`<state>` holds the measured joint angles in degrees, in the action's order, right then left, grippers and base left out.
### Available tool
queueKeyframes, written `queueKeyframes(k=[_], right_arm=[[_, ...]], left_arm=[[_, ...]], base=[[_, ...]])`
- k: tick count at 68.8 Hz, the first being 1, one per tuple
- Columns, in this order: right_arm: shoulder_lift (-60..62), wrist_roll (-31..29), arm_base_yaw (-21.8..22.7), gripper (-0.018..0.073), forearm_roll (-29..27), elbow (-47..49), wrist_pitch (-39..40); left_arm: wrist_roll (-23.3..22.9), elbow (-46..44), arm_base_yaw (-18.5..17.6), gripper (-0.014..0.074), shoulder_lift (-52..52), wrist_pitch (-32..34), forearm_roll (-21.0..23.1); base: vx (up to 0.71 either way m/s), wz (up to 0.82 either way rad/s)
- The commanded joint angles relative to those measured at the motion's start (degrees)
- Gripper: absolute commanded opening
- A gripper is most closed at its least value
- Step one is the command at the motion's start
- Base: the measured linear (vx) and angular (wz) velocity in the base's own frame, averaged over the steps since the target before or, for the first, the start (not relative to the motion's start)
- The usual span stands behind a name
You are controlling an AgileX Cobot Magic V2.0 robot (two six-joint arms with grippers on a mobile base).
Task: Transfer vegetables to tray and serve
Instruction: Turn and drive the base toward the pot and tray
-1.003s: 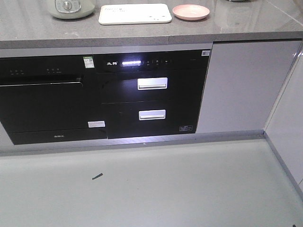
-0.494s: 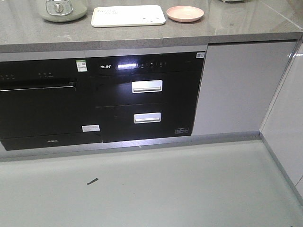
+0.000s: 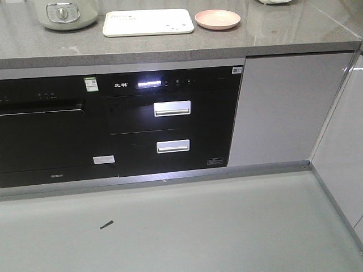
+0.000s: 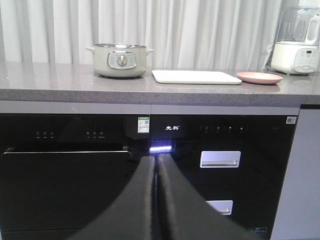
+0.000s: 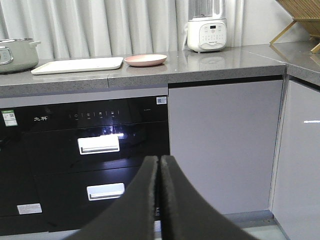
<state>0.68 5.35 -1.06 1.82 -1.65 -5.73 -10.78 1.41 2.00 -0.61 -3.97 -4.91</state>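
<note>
The tray (image 3: 148, 22) lies on the counter (image 3: 283, 35) at the top of the frame, between the pot (image 3: 63, 12) and the pink plate (image 3: 218, 18), and the left claw (image 4: 156, 162) and right claw (image 5: 159, 161) are both pinched tight.

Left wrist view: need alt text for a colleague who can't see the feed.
The cream tray lies empty on a grey countertop, between a pale green electric pot and a pink plate; no vegetables show. The left gripper, jaws shut, points at black built-in appliances below; a white blender stands far right.
</note>
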Motion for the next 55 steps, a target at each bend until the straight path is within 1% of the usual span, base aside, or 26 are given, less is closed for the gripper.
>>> queueKeyframes(k=[1,55], right_arm=[[0.0,-0.5,0.5,-0.0001,0.2,-0.3,4.5],[0.0,-0.5,0.5,-0.0001,0.2,-0.3,4.6]], left_arm=[[0.0,0.6,-0.1,-0.0007,-0.9,4.5,0.1],[0.0,0.6,-0.1,-0.0007,-0.9,4.5,0.1]], base=[[0.08,-0.02],[0.09,0.01]])
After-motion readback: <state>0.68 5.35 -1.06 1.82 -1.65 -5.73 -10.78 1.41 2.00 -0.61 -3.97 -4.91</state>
